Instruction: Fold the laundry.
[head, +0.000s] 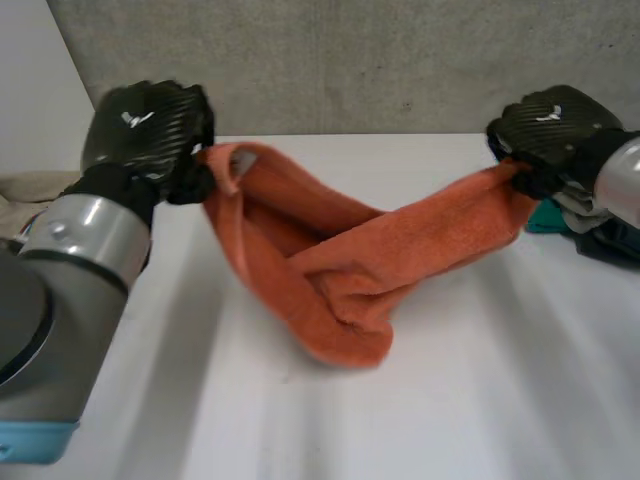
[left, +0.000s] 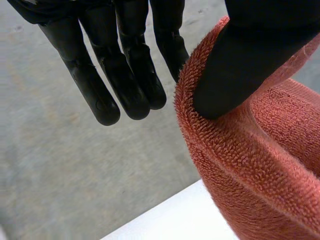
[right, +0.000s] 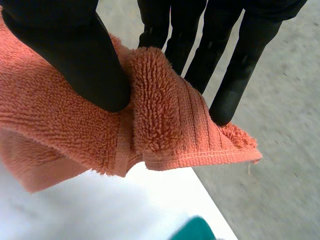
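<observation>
Left robot hand: fingers straight, close together, tips free in air. Thumb pressed onto rolled rim of orange towel. Rim passes between thumb and nearest finger, pinched there. Towel: terry, looped pile, flat woven band running along edge. Edge of white desk just beside towel, beyond fingertips. Grey concrete surface behind fingers.

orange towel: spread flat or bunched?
Bunched, not spread: orange towel hangs between left hand and right hand, middle sagging in folds above the white table.
</observation>
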